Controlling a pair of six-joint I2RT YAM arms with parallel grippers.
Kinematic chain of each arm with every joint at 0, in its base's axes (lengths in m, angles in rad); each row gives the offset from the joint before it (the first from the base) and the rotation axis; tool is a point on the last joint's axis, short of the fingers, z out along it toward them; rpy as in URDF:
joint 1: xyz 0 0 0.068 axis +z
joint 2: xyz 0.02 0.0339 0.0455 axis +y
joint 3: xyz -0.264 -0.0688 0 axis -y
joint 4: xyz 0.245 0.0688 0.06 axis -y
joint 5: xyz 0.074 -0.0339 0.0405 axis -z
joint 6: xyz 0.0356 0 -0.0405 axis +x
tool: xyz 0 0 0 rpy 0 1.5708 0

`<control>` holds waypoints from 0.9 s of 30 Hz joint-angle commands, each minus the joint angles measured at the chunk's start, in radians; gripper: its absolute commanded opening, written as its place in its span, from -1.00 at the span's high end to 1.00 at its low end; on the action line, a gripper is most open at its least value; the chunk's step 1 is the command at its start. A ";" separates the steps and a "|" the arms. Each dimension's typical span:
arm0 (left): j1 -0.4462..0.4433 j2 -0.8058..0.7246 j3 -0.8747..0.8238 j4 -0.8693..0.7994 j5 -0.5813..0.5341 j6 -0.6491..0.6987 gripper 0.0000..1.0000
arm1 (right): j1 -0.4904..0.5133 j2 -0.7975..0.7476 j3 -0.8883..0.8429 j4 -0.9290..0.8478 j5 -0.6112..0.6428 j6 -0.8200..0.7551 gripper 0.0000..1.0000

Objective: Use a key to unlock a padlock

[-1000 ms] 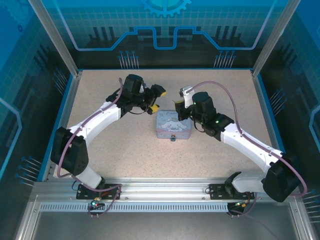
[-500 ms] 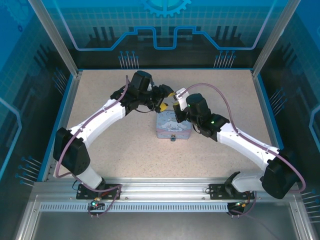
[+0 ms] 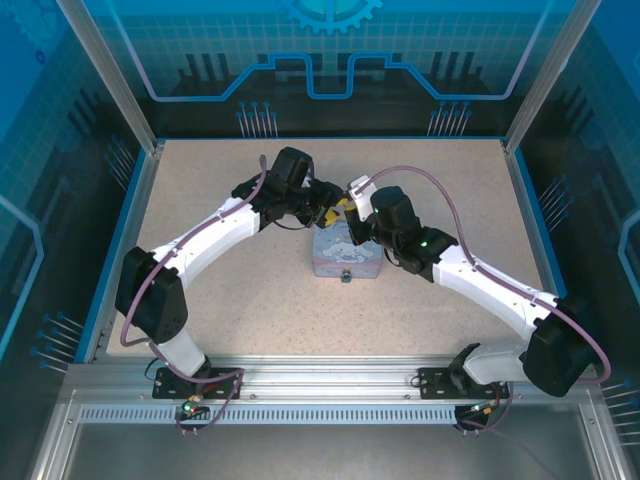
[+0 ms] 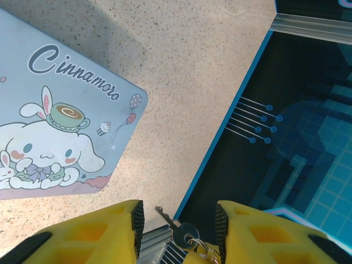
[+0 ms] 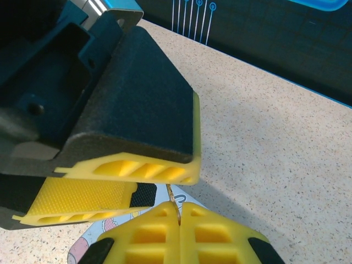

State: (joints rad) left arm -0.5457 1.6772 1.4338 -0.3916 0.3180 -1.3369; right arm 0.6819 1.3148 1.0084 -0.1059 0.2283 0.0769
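Observation:
The key, a small dark sliver on a ring, points up between the yellow fingers of my left gripper, which stands open around it without touching. My right gripper is shut on the thin brassy ring end of the key, with the left gripper's fingers just beyond it. In the top view the left gripper and right gripper meet tip to tip above the box's far edge. The padlock is a tiny dark spot at the box's near side.
A pale blue-grey cartoon box lies mid-table, its lid below the left gripper. Speckled tabletop surrounds it. A blue rim and dark wall border the table. Purple cables loop over both arms.
The left gripper has swung right until it meets the right gripper over the box. The open left fingers now straddle the key held by the right gripper.

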 commanded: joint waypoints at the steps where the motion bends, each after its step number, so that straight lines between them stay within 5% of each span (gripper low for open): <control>1: -0.005 0.018 0.034 -0.011 -0.007 -0.008 0.22 | 0.013 0.009 0.027 -0.007 0.001 -0.009 1.00; 11: -0.013 0.036 0.053 -0.011 -0.006 -0.008 0.45 | 0.014 0.017 0.031 -0.006 -0.004 -0.007 1.00; 21: -0.019 0.047 0.053 -0.006 -0.008 -0.003 1.00 | 0.014 0.009 0.037 -0.028 -0.005 0.001 0.98; 23: -0.019 0.045 0.046 0.002 -0.015 0.015 1.00 | 0.000 -0.014 0.038 -0.055 -0.010 0.023 0.38; 27: -0.015 0.037 0.019 0.042 -0.050 0.105 1.00 | -0.106 -0.110 0.000 -0.096 -0.137 0.138 -0.10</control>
State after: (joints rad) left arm -0.5575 1.7069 1.4616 -0.3813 0.3000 -1.3090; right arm 0.6445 1.2907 1.0096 -0.1696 0.1761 0.1272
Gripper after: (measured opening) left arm 0.054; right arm 0.529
